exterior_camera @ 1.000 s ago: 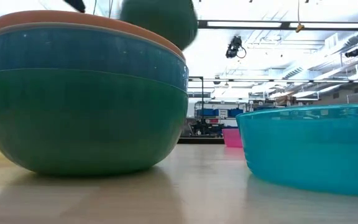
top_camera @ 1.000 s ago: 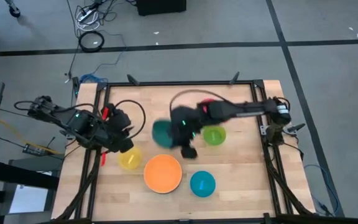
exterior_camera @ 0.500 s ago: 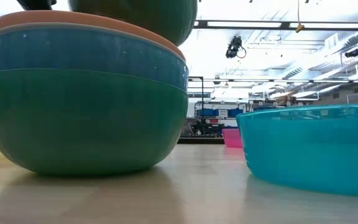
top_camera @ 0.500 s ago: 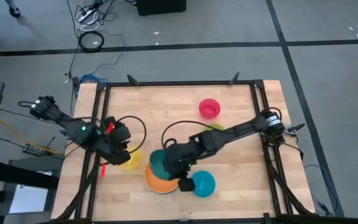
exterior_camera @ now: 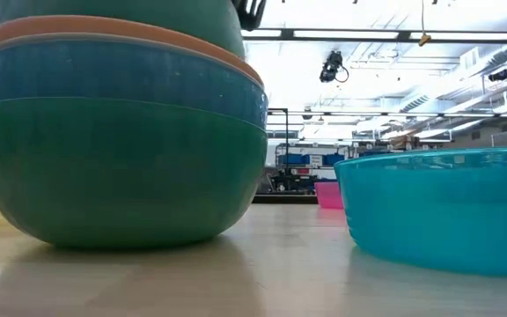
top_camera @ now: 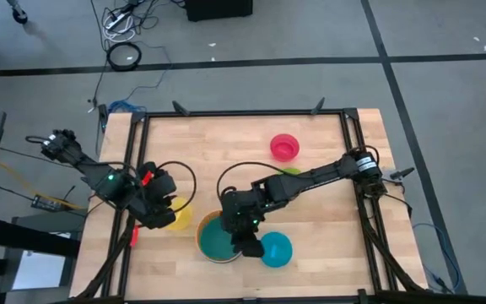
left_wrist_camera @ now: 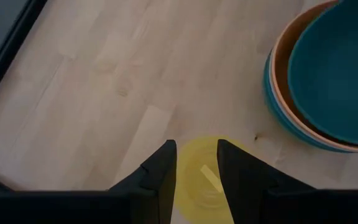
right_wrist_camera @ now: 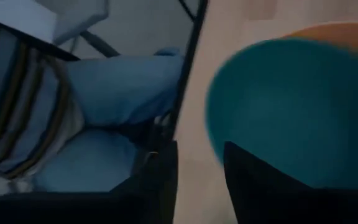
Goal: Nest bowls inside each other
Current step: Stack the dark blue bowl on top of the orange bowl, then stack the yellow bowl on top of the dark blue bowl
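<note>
A teal bowl sits inside the orange bowl, which tops a stack with a blue bowl and a dark green bowl under it. My right gripper is open at the teal bowl's right rim. My left gripper hovers open above the yellow bowl, which rests on the table. The cyan bowl, the pink bowl and the lime green bowl, mostly hidden under my right arm, also stand on the table. My right gripper has its fingers apart at the teal bowl's rim, slanting down from the table's right. The picture is blurred, and I cannot tell whether a finger touches the rim. The bowl rests in the orange bowl.
The stack stands by the table's near edge with the cyan bowl close on its right. Blue cloth shows beyond the table frame in the right wrist view. Bare wood lies at the far left and the near right.
My right gripper has carried the teal bowl from the table's middle toward the near edge and down. The bowl now sits in the orange bowl. My left gripper has sunk a little toward the yellow bowl.
</note>
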`<state>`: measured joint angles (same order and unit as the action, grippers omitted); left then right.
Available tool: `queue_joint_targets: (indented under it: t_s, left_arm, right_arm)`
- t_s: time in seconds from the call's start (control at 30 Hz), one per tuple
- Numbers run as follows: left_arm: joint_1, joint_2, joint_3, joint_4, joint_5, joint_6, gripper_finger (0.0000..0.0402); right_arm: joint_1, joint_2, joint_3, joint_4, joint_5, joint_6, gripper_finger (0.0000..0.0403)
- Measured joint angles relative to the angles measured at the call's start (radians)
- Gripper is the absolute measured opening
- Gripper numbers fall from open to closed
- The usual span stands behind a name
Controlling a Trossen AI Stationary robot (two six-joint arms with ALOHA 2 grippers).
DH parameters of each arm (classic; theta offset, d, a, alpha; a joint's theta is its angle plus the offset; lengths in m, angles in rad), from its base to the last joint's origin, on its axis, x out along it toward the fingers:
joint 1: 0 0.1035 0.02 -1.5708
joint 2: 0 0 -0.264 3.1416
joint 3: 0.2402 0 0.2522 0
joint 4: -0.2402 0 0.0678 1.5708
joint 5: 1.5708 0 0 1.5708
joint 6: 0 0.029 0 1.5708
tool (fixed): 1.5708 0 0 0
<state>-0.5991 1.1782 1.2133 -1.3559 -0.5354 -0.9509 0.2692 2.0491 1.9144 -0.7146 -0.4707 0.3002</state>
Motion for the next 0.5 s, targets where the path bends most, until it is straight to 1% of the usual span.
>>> queue_joint_targets:
  t_s: [0.1, 0.17, 0.2, 0.27, 0.37, 0.43, 0.5]
  left_arm:
    - [-0.007, 0.000, 0.000, 0.005, 0.004, -0.005, 0.0124]
    - [-0.012, 0.000, 0.000, 0.020, 0.032, -0.008, 0.0124]
    - [-0.013, 0.000, 0.000, 0.032, 0.054, -0.010, 0.0124]
    - [-0.024, 0.000, -0.001, 0.057, 0.108, -0.006, 0.0124]
    - [-0.060, -0.001, -0.031, 0.125, 0.181, 0.043, 0.0124]
    - [-0.088, 0.001, -0.074, 0.174, 0.218, 0.079, 0.0124]
    - [-0.110, 0.007, -0.129, 0.205, 0.235, 0.072, 0.0124]
  right_arm:
    - [0.000, -0.011, 0.000, -0.017, -0.043, 0.017, 0.0138]
    - [0.001, -0.024, 0.000, -0.046, -0.044, 0.015, 0.0141]
    - [0.001, -0.035, 0.000, -0.051, -0.039, 0.013, 0.0142]
    - [0.004, -0.061, 0.000, -0.079, 0.014, 0.000, 0.0140]
    - [0.014, -0.115, 0.000, -0.154, 0.189, -0.033, 0.0136]
    - [0.029, -0.160, 0.000, -0.235, 0.352, -0.047, 0.0135]
    - [0.051, -0.212, 0.000, -0.315, 0.524, -0.046, 0.0134]
